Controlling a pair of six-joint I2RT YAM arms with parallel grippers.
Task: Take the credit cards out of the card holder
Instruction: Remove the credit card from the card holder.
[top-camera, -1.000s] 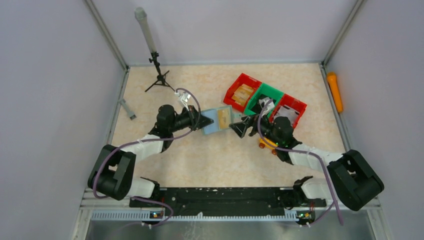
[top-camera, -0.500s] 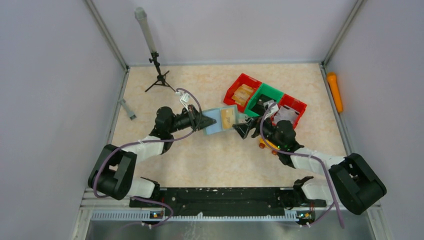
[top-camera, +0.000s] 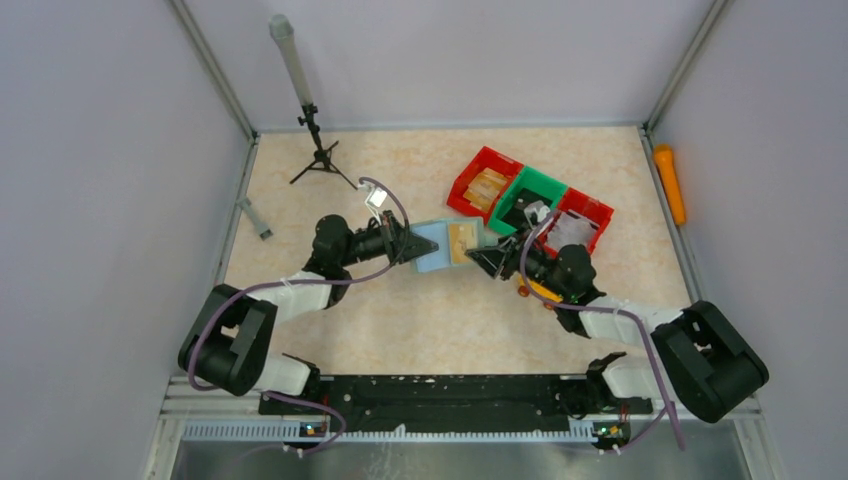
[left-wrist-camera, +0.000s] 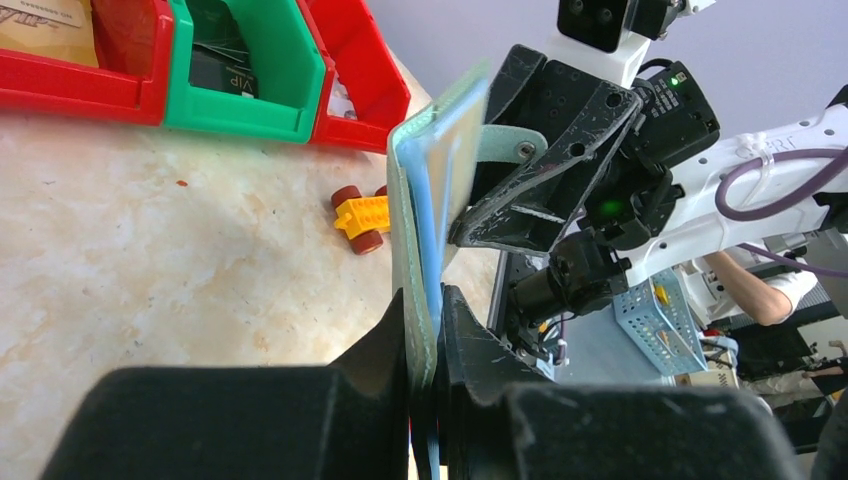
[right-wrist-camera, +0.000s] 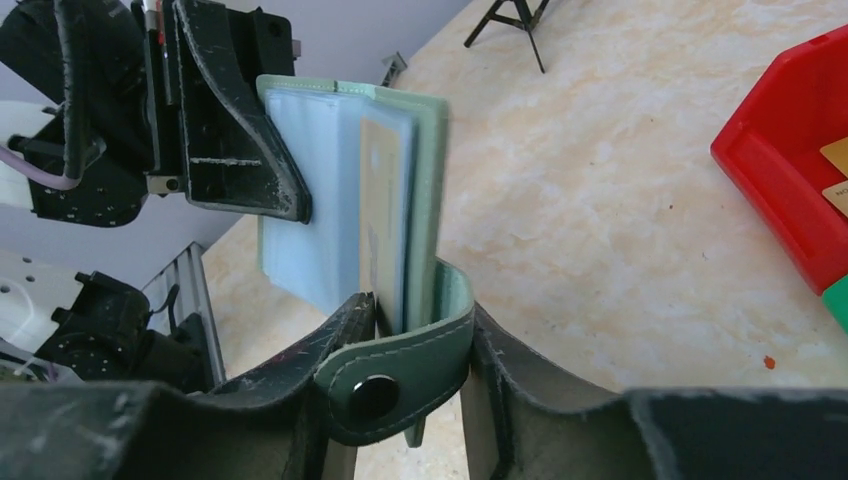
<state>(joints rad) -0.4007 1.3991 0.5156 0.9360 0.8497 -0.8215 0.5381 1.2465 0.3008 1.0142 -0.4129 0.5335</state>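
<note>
Card holder (top-camera: 438, 246) is held open face up above mid-bench, spanning both arms. Left gripper (left-wrist-camera: 428, 305): jaws clamped on its left edge. Right gripper (right-wrist-camera: 415, 315): jaws closing on the snap-tab edge. Tan credit card (right-wrist-camera: 384, 200) sits sleeved just beyond the right jaws, its long axis running across them. I judge the right arm nearer. Only legible writing: "VIP", inside the green bin (left-wrist-camera: 250, 115).

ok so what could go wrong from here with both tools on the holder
1. The right tool seems to be closing on the cover and strap of the card holder, not just the tan card; pulling may drag the whole holder out of the left tool.
2. The left tool grips only one edge in mid-air, so the holder could twist or drop.
</note>
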